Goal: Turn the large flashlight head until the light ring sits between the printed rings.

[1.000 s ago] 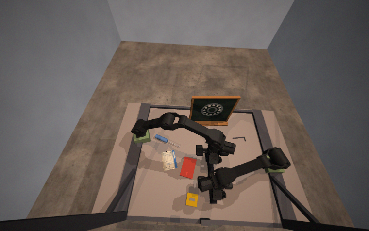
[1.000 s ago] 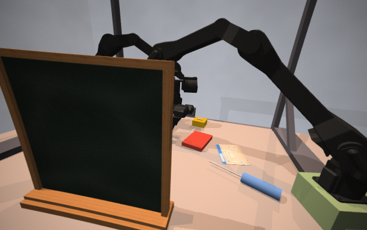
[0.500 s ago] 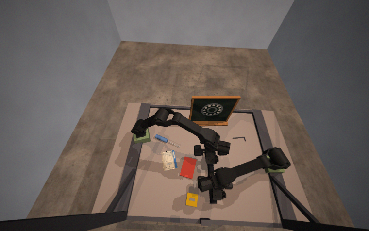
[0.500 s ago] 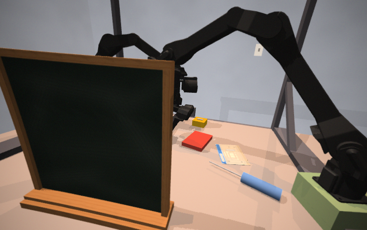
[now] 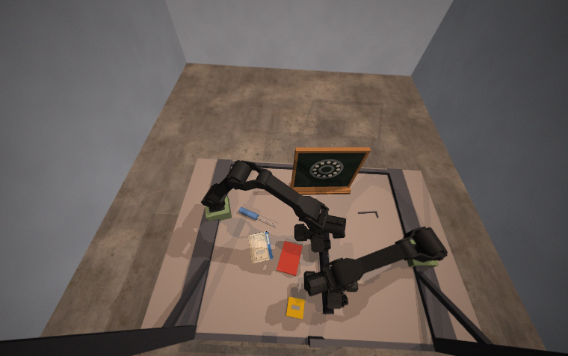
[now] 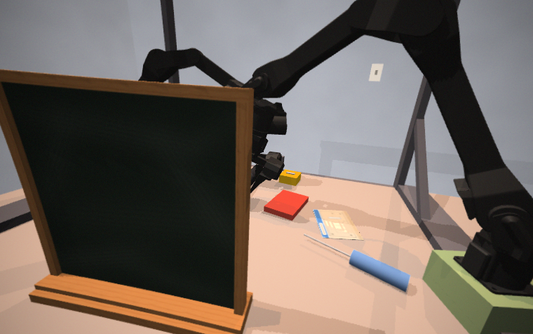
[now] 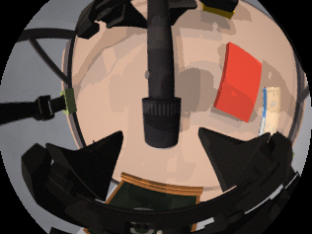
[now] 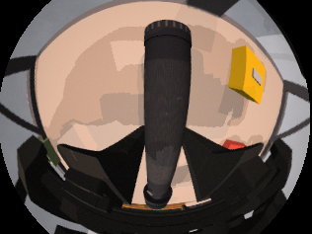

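The large black flashlight [image 5: 323, 260] [image 7: 160, 73] [image 8: 165, 88] is held level above the table, its head pointing at the board. My right gripper [image 5: 332, 289] [image 8: 163, 129] is shut on its body near the rear. My left gripper [image 5: 318, 239] [image 7: 161, 133] is open, its fingers on either side of the ribbed head with gaps on both sides. The wood-framed dark board [image 5: 331, 149] [image 6: 243, 196] [image 7: 158, 184] stands upright at the table's back. A ring of light dots [image 5: 317, 170] shows on it by the printed rings; its exact fit is too small to tell.
A red block [image 5: 290, 257] [image 6: 286, 203] [image 7: 238, 83], a yellow block [image 5: 295, 307] [image 6: 289, 176] [image 8: 247, 73], a pale card [image 5: 258, 247] [image 6: 338, 224], a blue-handled screwdriver [image 5: 248, 212] [image 6: 379, 270] and an Allen key [image 5: 368, 212] lie on the table. Dark frame posts line its edges.
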Controlling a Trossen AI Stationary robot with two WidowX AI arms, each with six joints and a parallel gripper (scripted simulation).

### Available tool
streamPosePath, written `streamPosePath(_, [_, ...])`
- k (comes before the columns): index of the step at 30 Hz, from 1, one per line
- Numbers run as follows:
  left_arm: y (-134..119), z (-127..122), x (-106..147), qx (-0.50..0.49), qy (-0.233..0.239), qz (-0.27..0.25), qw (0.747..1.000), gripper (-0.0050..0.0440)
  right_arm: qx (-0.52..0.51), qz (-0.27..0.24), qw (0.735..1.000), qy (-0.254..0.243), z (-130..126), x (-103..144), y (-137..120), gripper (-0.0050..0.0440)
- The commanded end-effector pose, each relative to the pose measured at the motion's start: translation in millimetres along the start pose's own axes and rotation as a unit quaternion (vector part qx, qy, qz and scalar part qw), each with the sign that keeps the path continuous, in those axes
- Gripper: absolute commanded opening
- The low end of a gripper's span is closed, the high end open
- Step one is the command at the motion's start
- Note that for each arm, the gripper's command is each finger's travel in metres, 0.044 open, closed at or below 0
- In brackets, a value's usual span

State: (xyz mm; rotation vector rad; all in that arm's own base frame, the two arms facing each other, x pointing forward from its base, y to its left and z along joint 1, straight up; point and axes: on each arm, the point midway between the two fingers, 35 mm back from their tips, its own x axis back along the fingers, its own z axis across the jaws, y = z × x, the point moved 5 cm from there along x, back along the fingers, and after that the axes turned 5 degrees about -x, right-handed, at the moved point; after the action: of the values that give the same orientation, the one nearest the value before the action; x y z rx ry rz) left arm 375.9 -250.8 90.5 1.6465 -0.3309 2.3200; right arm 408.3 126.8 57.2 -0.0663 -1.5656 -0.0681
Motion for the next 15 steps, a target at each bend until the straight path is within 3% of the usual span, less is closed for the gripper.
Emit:
streamPosePath(1, [0.1,3.3,13.9,0.003,0.024,-0.002,1.000,0.0440,0.001,-0.009,1.000,-0.019,-3.2,16.4,1.6,0.0131])
streamPosePath(15, [-1.0,0.9,8.0,0.002,0.008,0.000,1.000,0.0440,0.001,-0.009,1.000,-0.019,-3.2,16.4,1.6,0.0131])
